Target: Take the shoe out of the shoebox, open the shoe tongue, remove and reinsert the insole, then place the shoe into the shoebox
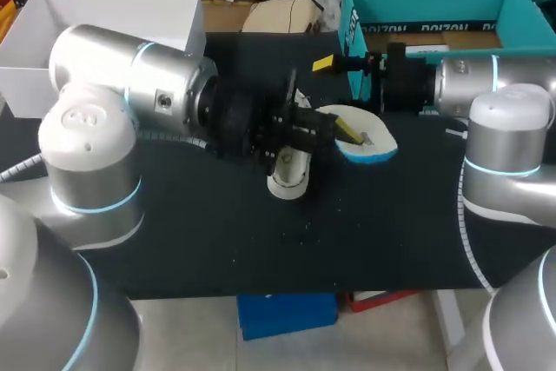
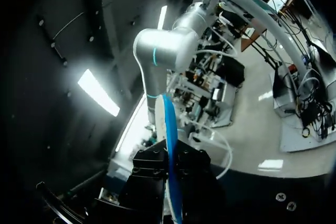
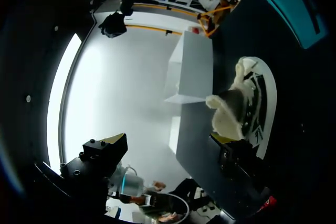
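A: How far along?

B: The white fabric shoe [image 1: 289,175] is out of the teal cardboard shoebox [image 1: 434,6]. It lies on the black table top [image 1: 391,241], in front of the box and off past its left corner. The flat oval white insole with a blue rim [image 1: 369,141] is out of the shoe.

A: Who holds the insole?

B: The left gripper [image 1: 343,130]. Its wrist view shows the insole [image 2: 167,124] edge-on, running up between the fingers of that gripper [image 2: 170,177], which pinch it from both sides. It hangs nearer the shoebox than the shoe does, just in front of the box's left corner.

A: And the other claw?

B: The right gripper [image 3: 168,140] has its fingers spread wide with nothing between them. In the head view it [image 1: 334,64] sits at the shoebox's left wall. The shoe [image 3: 247,103] lies ahead of it.

A: What is left?

B: Probably the insole back into the shoe, then the shoe into the shoebox. Whether the tongue is folded open cannot be told.

A: Look of the shoe?

B: White and soft-looking, and it stands on its sole, the patterned side facing the right wrist camera.
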### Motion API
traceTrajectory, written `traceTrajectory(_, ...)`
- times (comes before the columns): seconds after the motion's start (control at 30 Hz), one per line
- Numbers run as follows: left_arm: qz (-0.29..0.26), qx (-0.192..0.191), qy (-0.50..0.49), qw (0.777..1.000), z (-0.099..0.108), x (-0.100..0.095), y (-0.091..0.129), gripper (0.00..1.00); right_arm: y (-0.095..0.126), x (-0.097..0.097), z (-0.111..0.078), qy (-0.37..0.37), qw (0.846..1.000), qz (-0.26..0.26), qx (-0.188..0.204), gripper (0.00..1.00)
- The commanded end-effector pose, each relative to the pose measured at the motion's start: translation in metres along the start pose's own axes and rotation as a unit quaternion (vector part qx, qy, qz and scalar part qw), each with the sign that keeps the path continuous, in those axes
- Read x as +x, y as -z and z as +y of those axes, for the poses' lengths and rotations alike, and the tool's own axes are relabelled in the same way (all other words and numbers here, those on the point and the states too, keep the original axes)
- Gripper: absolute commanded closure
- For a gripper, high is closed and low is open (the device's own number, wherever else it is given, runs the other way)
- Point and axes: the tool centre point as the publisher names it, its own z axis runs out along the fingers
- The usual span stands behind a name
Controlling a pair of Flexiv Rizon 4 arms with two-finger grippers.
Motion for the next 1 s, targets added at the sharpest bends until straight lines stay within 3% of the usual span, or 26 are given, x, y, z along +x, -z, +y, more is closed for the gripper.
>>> traceTrajectory(0.03, -0.017, -0.005, -0.036, 0.999, -0.003, 0.048, 0.014, 1.00, -0.001, -0.001, -0.001, 0.000, 1.000, 0.000, -0.002, 0.00)
traceTrajectory(0.17, -0.026, -0.008, -0.058, 0.998, 0.000, 0.078, 0.023, 1.00, -0.001, -0.001, -0.001, 0.000, 1.000, 0.000, -0.002, 0.00)
traceTrajectory(0.27, -0.028, -0.032, -0.038, 0.998, 0.009, 0.099, 0.026, 1.00, -0.001, -0.001, -0.001, 0.000, 1.000, 0.000, -0.002, 0.00)
traceTrajectory(0.87, -0.028, -0.032, -0.038, 0.998, 0.009, 0.099, 0.026, 1.00, -0.001, -0.001, -0.001, 0.000, 1.000, 0.000, -0.002, 0.00)
traceTrajectory(1.0, -0.007, -0.030, -0.131, 0.991, -0.008, 0.119, 0.007, 1.00, -0.001, -0.001, -0.001, 0.000, 1.000, 0.000, -0.002, 0.00)
